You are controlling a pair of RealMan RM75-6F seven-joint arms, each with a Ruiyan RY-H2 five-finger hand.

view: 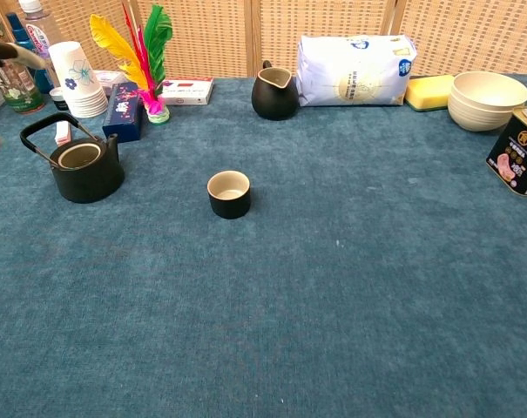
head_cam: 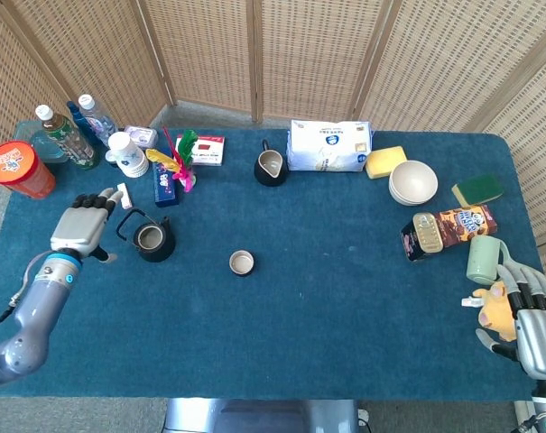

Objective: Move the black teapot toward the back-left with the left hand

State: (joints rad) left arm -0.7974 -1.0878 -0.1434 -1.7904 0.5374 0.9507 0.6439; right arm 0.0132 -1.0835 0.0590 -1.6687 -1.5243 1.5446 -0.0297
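The black teapot (head_cam: 152, 240) stands upright on the blue cloth at the left, lid off and its wire handle raised; the chest view shows the black teapot (view: 82, 167) too. My left hand (head_cam: 79, 226) hovers just left of it, apart from the handle, fingers loosely extended and holding nothing. In the chest view only two blurred fingers of the left hand (view: 3, 53) show at the left edge. My right hand (head_cam: 534, 326) lies at the table's front right corner, fingers spread, beside a yellow plush toy (head_cam: 498, 307).
Behind the teapot stand a blue box (head_cam: 165, 185), a feather shuttlecock (head_cam: 180, 161), stacked paper cups (head_cam: 127, 154), bottles (head_cam: 67, 137) and a red tub (head_cam: 16, 170). A small cup (head_cam: 242, 262) sits to its right and a dark pitcher (head_cam: 270, 168) further back.
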